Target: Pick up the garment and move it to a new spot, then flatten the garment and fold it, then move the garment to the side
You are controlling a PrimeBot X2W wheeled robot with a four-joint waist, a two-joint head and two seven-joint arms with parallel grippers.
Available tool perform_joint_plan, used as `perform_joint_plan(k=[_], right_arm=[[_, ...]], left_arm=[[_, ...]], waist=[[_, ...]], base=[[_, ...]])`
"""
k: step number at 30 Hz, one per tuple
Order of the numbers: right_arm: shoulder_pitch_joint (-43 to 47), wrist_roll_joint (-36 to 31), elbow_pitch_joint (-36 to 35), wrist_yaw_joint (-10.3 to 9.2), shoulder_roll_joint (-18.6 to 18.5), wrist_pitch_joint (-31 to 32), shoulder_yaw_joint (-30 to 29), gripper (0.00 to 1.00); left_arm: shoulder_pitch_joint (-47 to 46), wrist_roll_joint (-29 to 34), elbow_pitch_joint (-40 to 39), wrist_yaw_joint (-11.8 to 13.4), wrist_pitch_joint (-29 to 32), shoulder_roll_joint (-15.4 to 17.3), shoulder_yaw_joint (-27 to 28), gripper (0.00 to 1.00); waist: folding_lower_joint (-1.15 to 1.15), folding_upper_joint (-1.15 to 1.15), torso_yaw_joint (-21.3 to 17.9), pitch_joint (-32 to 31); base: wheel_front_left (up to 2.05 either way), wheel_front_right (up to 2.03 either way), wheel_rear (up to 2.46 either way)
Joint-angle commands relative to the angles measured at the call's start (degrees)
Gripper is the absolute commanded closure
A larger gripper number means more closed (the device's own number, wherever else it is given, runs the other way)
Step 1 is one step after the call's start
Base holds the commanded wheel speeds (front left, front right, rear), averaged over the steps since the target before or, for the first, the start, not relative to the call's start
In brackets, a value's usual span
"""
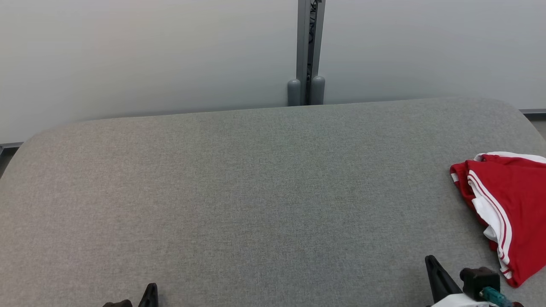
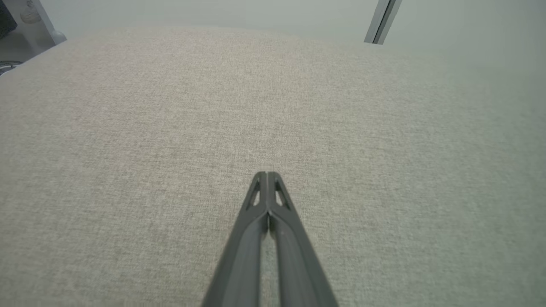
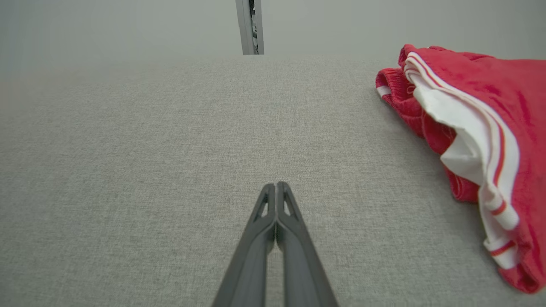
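Wrist views — left gripper [image 2: 266, 175], right gripper [image 3: 276, 185] closed, empty.

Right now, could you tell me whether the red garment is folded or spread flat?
Folded over, not spread: the red garment lies in overlapping layers, its white-striped edge doubled back.

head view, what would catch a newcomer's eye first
The red garment with white stripes, bunched at the right edge of the grey fabric surface, stands out at once. Next come the left hand and right hand, both shut and empty over bare fabric, the right one apart from the garment.
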Motion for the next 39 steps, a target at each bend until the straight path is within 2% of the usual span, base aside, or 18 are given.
perform_joint_plan(k=[1,18,39], right_arm=[[-1.6,2.7,-0.9,0.0,-0.3,0.8,-0.8,1.0],[-1.4,22.3,-5.8,0.0,-0.6,4.9,-1.8,1.0],[-1.7,41.4,-10.1,0.0,-0.8,9.4,-3.4,1.0]], left_arm=[[-1.4,-2.4,-0.9,-0.5,0.7,0.2,0.7,1.0],[-3.1,-19.7,-4.7,-2.9,4.9,0.4,2.6,1.0],[-5.0,-36.7,-8.2,-5.3,9.4,0.6,4.8,1.0]], waist=[[0.0,0.0,0.0,0.0],[0.0,0.0,0.2,0.1],[0.0,0.0,0.5,0.3]], base=[[0.0,0.0,0.0],[0.0,0.0,0.0],[0.0,0.0,0.0]])
